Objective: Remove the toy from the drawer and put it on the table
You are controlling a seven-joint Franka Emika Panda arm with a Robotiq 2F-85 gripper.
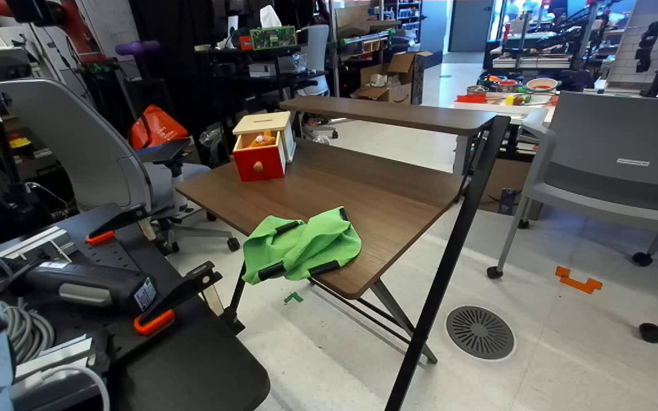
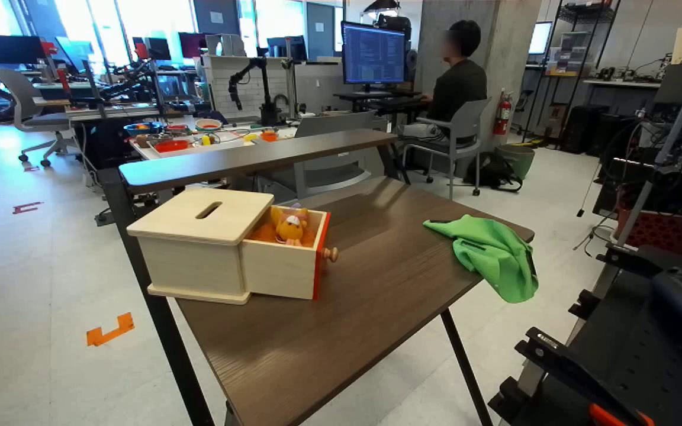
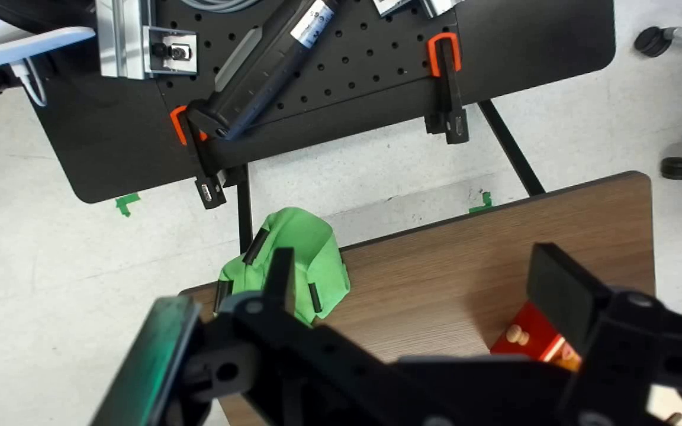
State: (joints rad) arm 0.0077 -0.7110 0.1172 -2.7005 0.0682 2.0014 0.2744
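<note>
Toy sits inside the pulled-out drawer, its box near the edge of the desk; claw spread wide, holding nothing. Judged risk: the drawer leaves little room, so a claw coming down too wide could catch a wall and shove the drawer closed or tip the box. Cloth hangs over the desk's edge; toy set there might slide off.

Wrist cam looks approx. straight down past the gripper, fingers v. close, wooden desk & black pegboard bench well below it. In an ext. view, cam's angled down, farther off, drawer box approx. front-on; in an ext. view, nearer, box side-on, slotted lid showing. All views share desk, box, green cloth.
</note>
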